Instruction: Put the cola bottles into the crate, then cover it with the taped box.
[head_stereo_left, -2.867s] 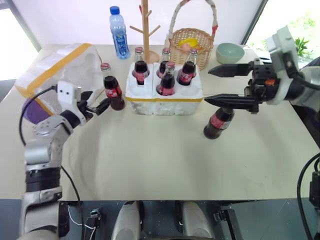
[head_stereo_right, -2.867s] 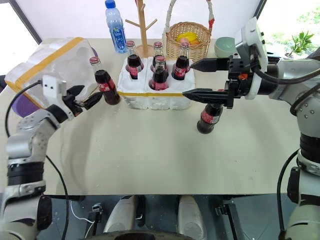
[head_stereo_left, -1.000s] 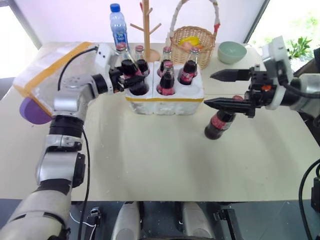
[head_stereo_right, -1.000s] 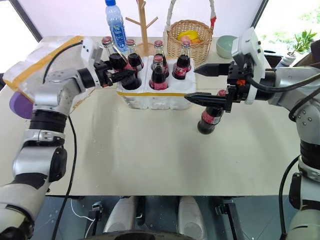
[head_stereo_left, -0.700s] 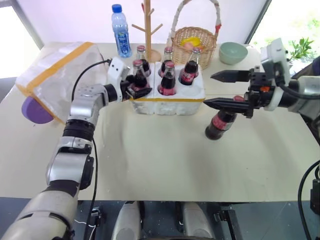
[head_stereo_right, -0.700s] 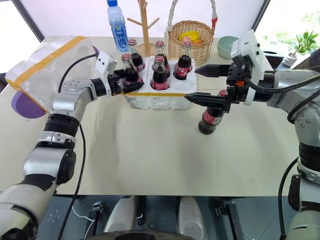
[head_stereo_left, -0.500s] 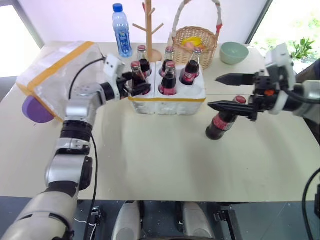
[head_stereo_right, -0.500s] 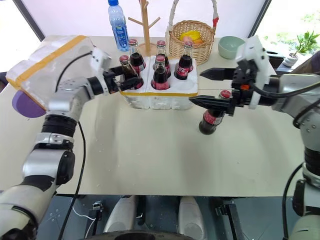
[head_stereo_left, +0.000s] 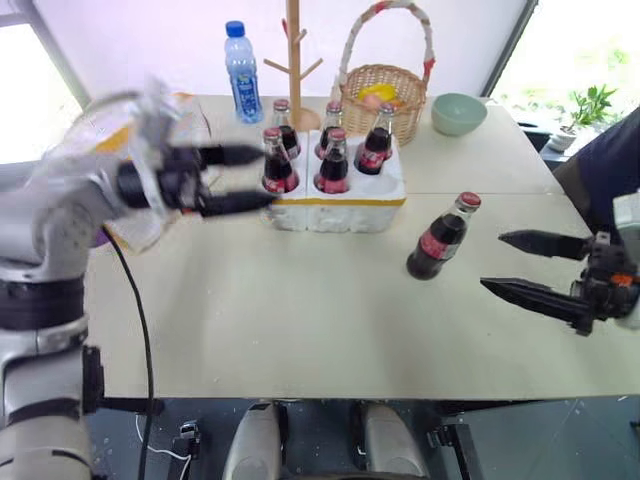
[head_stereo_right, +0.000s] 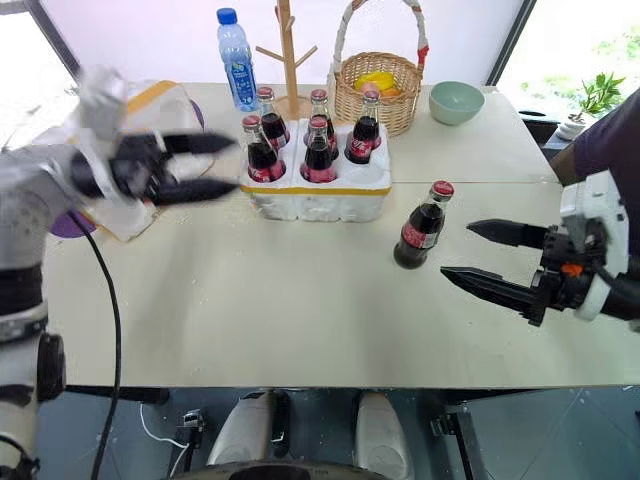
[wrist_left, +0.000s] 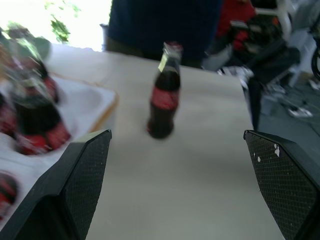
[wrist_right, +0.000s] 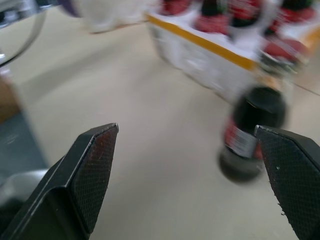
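Change since earlier: both arms are now pulled back from the bottles; the left gripper (head_stereo_left: 245, 180), which was closing on a bottle at the crate's left end, is now clear of it, and that bottle is standing in the crate. The right gripper (head_stereo_right: 478, 254) has dropped to the lower right of the frame.
Left gripper: hanging wide open, holding nothing, just left of the crate, fingers pointing toward it.
Right gripper: hanging wide open and empty, right of the loose bottle and apart from it.
Crate (head_stereo_left: 340, 205): sitting in the upper middle of the bench (head_stereo_left: 320, 320), five cola bottles (head_stereo_right: 318, 150) standing upright in its wells.
Loose bottle (head_stereo_left: 440, 238): standing alone on the bench, right of the crate, upright.
Taped box (head_stereo_right: 150, 105): lying at the upper left, partly behind the left arm.
Behind the crate: water bottle (head_stereo_left: 241, 72), wooden rack (head_stereo_left: 293, 50), wicker basket (head_stereo_left: 385, 85), green bowl (head_stereo_left: 459, 112).
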